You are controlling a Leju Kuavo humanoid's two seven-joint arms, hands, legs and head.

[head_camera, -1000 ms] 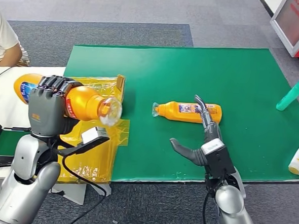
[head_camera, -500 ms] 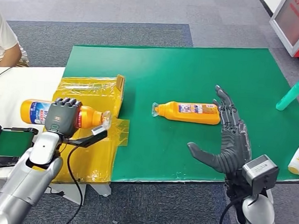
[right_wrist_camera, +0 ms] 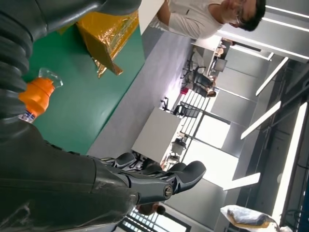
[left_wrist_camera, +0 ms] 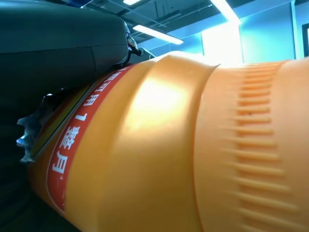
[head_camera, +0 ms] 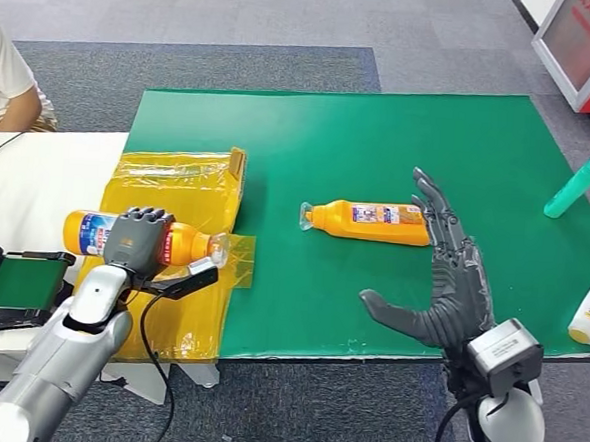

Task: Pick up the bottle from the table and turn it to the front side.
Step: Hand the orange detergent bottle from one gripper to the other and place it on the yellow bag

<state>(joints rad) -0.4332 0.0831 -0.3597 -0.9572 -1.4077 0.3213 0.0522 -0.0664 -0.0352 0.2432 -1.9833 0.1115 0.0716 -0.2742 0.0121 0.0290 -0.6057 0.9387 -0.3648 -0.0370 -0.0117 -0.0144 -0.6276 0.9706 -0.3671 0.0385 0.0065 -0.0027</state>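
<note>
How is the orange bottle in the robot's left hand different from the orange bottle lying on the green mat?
The held orange bottle is gripped by the left hand above the yellow box; the mat bottle lies free on the green mat, beside the open right hand. The held bottle's cap points right, the mat bottle's left. Both lie sideways, orange with clear caps.

- Floor's grey carpet (head_camera: 214, 6), with a darker grey patch (head_camera: 210, 76) just behind the desk.
- The desk itself wears a bright green mat (head_camera: 403, 137); a white tabletop (head_camera: 30, 180) butts up beside it.
- Red-and-white framed sign board (head_camera: 586, 48) stands off in the far corner.
- Long fluorescent strip lights (right_wrist_camera: 271, 113) overhead, bluish ceiling (left_wrist_camera: 266, 34), office chairs (right_wrist_camera: 198, 79) further back.
</note>
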